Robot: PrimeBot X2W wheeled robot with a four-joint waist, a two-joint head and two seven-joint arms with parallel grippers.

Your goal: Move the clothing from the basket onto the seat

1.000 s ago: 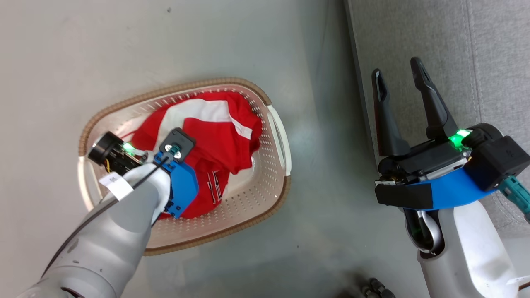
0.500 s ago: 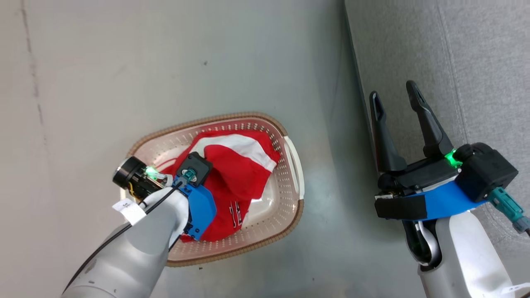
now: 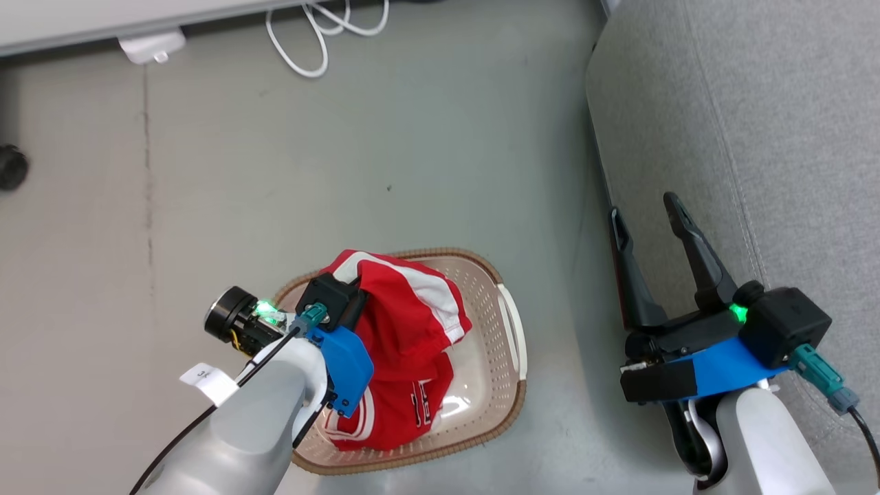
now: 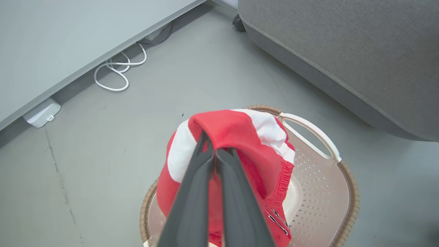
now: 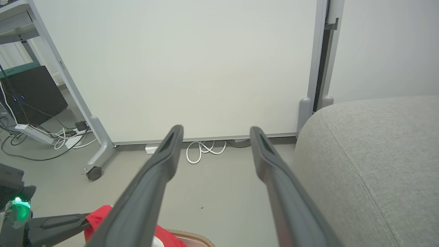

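In the head view the clothing (image 3: 405, 323), red with white panels, rises in a limp bunch above the basket (image 3: 481, 364) and trails back into it. The right gripper (image 3: 643, 206) stands wide and empty to the basket's right, at the edge of the seat (image 3: 756, 103). In the left wrist view the left gripper (image 4: 212, 145) is pinched tight on a thin fold atop the bunch, a sound hold for cloth this soft and light, though the hanging tail could snag the basket's rim. In the right wrist view the seat lies right of the basket, past the spread fingers.

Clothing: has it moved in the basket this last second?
Yes: the clothing has risen off the basket floor toward its far rim, pinched in the left gripper.
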